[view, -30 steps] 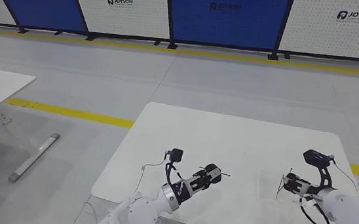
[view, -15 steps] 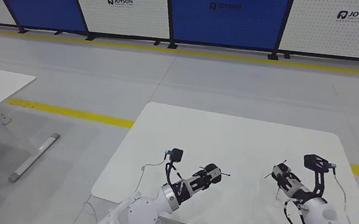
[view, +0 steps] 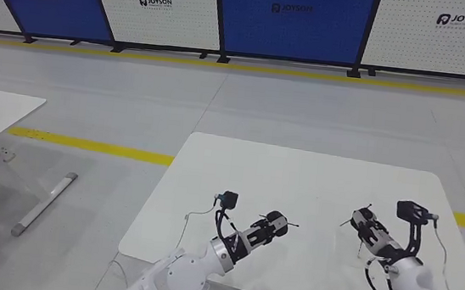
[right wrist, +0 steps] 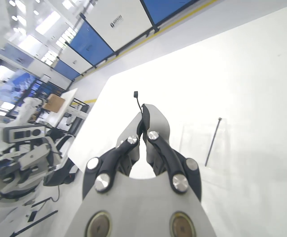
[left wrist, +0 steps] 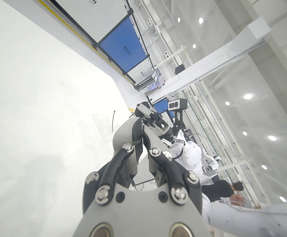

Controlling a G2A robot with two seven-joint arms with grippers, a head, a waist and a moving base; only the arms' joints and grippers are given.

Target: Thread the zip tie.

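Over the white rectangular table [view: 297, 177], the right gripper [right wrist: 142, 113] hangs partway between the middle and the right edge, lifted off the surface. Its jaws are clamped on a slim black plastic zip tie [right wrist: 135, 94], whose square head pokes out past the fingertips. The left gripper [left wrist: 140, 128] sits close to the near edge, jaws closed on a thin black strip [left wrist: 134, 142] that sticks out sideways. A second black zip tie [right wrist: 212, 141] lies flat on the table beneath the right gripper.
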